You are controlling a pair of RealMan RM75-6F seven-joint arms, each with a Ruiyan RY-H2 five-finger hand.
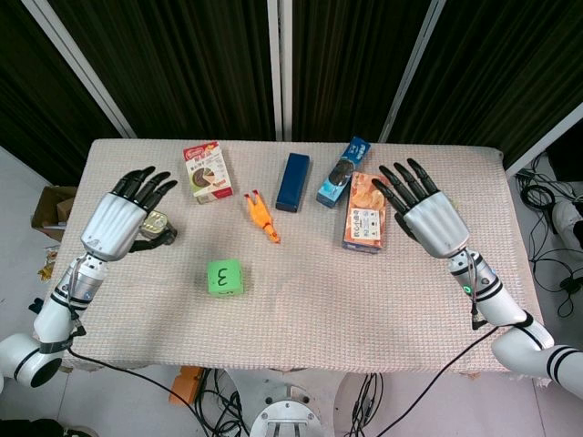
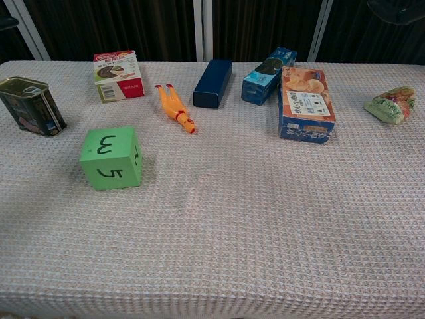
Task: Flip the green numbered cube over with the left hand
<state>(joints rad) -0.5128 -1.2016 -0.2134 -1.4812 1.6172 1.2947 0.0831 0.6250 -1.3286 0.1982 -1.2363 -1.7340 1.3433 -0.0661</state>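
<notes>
Both hands hung empty with fingers spread; the left hand (image 1: 114, 223), reaching carelessly, might knock the tin can (image 2: 31, 105) instead of the green numbered cube (image 1: 225, 277).

Both arms reach in from the near corners of the worktop (image 1: 301, 300), forearms angled inward. The left hand (image 1: 117, 221) hangs over its left side, back up, dark fingers spread, holding nothing. The right hand (image 1: 426, 214) mirrors it over the right side, fingers likewise spread and empty.
</notes>
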